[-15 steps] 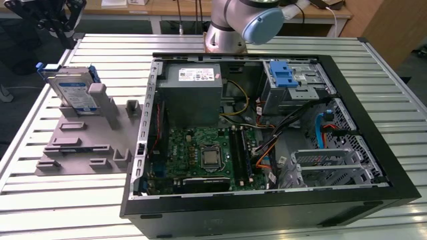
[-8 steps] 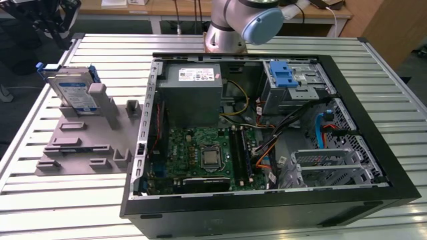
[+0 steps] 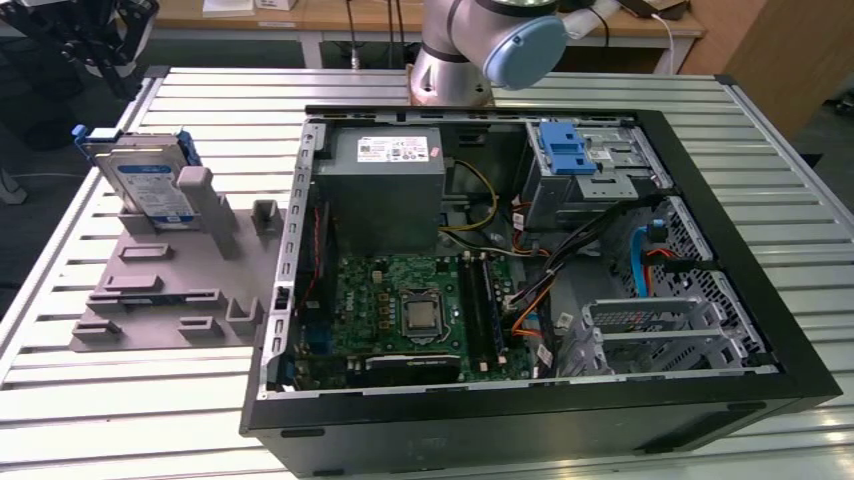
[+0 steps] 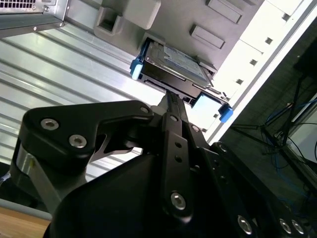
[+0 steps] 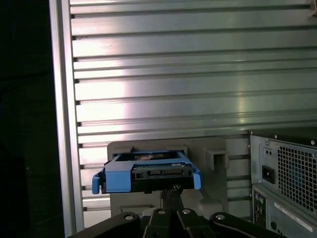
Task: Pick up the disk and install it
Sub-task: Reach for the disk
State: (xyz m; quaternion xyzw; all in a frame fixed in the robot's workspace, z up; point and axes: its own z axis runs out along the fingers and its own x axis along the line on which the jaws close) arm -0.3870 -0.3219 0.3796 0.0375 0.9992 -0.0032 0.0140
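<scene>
The disk (image 3: 144,183) stands on edge in a grey holder (image 3: 174,290) on the table, at the exterior view's left, beside the open computer case (image 3: 534,260). It is silver with a white-and-blue label and blue side rails. In both wrist views the disk (image 5: 147,173) (image 4: 171,64) lies just beyond my gripper (image 5: 171,191) (image 4: 170,101). The fingers are together with nothing between them and stay clear of the disk. The metal drive cage with a blue latch (image 3: 577,150) sits at the case's far corner.
A grey power-supply box (image 3: 387,185) and the motherboard (image 3: 414,310) fill the case's left half, with loose cables (image 3: 534,270) in the middle. The arm's base (image 3: 461,60) stands behind the case. The table's edge (image 5: 62,124) runs close to the holder.
</scene>
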